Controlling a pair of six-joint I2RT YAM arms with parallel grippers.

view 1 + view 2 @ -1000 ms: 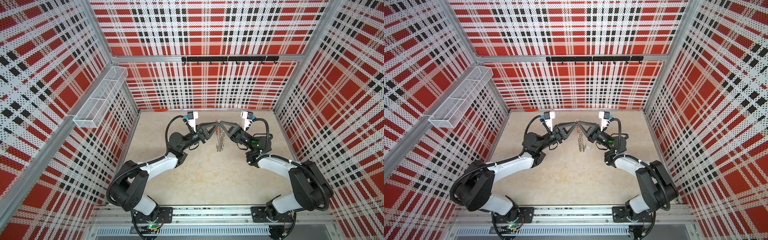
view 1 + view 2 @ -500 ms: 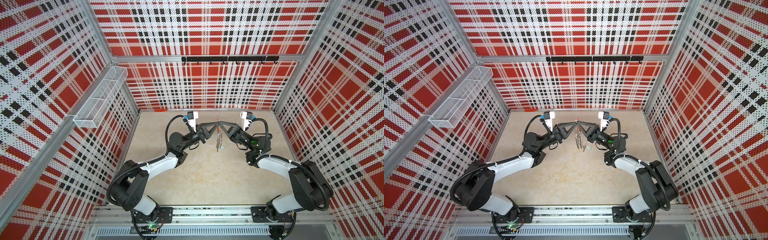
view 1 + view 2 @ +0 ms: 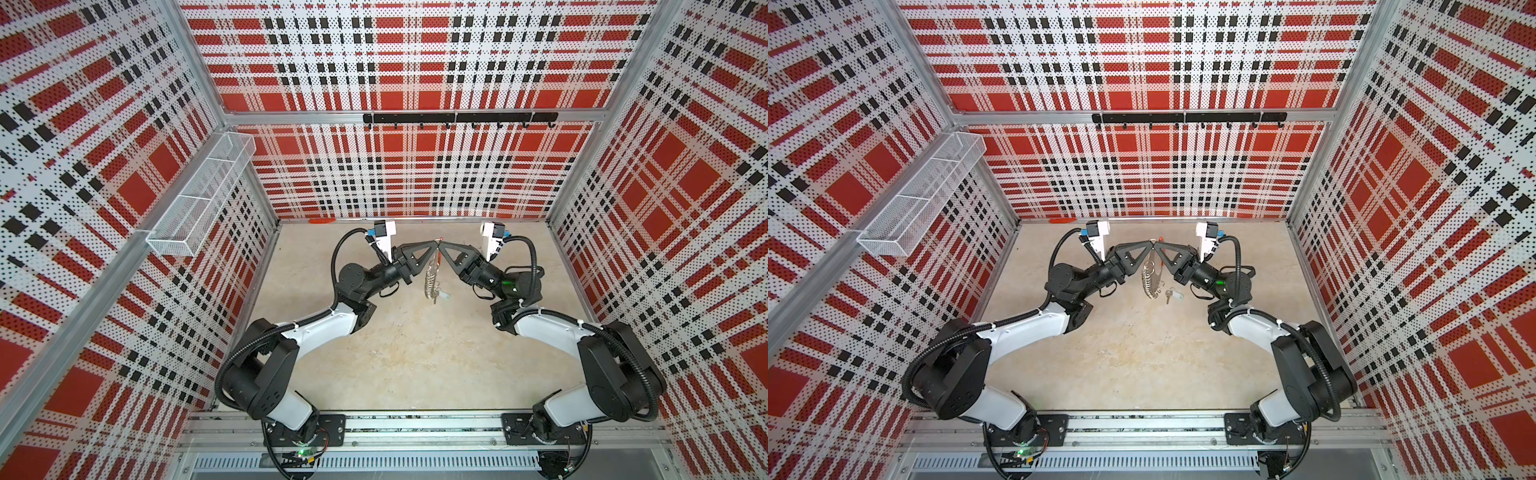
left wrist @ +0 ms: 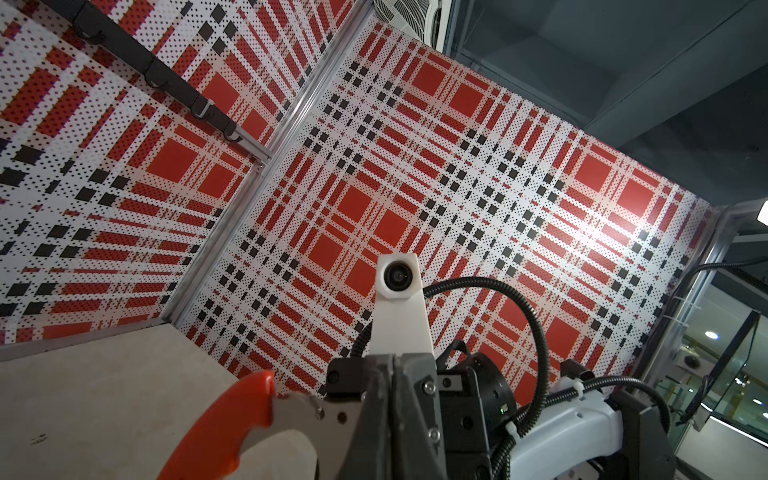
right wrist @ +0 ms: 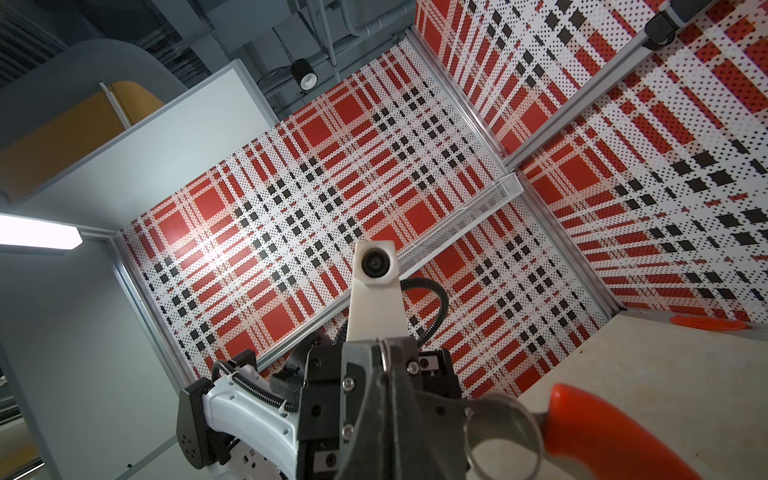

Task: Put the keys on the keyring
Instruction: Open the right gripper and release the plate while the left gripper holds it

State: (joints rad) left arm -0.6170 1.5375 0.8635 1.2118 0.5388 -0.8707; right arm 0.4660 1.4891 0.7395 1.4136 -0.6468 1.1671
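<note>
A: State of the jaws?
B: Closed. The left jaws and right jaws meet tip to tip, both pinching the top of the keyring (image 3: 431, 276), which hangs beneath them.
A: Location of the keys (image 3: 1173, 294)?
B: Flat on the bench (image 3: 395, 353), below the jaws, toward the right arm, apart from the ring.
A: Nearby items?
B: Three-bay mesh basket (image 3: 199, 199) on the wall, well apart; hook rail (image 3: 459, 118) beyond the tips.

Both top views high over the tabletop (image 3: 395, 365) front edge, looking down, nearly identical scenes, wrist views low, tilted upward, face to face, showing right wrist camera (image 4: 398, 276), left wrist camera (image 5: 376, 262).
</note>
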